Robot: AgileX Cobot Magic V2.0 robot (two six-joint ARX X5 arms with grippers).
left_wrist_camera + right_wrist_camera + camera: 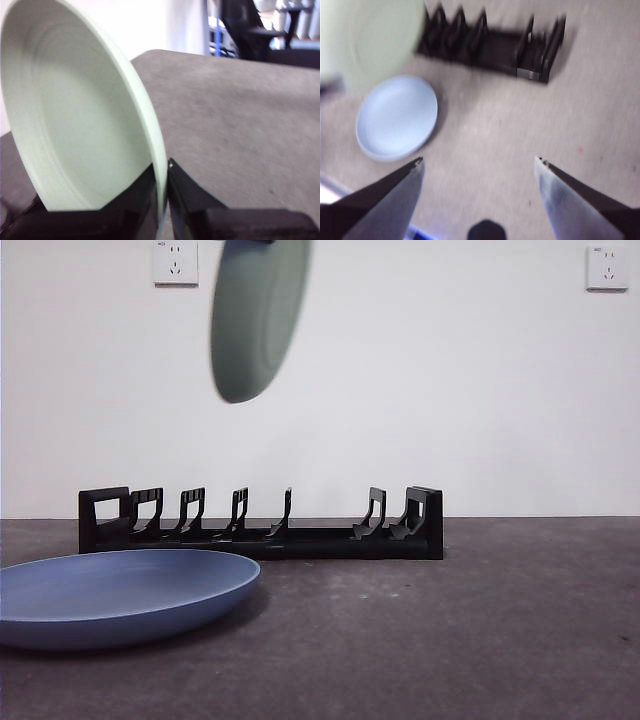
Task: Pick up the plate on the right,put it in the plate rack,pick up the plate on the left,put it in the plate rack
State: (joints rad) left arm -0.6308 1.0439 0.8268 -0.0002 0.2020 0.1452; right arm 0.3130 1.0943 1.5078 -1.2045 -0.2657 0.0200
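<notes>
Gripping the green plate (256,315) by its rim, your left tool (165,200) holds it on edge at twelve o'clock above the plate rack (262,525) to suit a slot; right tool (479,165) gapes empty.

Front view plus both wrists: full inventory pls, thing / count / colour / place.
green plate: 1, pale green, held on edge in the air above the rack's left part
blue plate: 1, blue, flat on the table in front of the rack's left end
plate rack: 1, black, on the table, no plates in it
wall sockets: 2, white, on the wall
table: 1, dark grey
left gripper: shut on the green plate's rim
right gripper: open, above the table
</notes>
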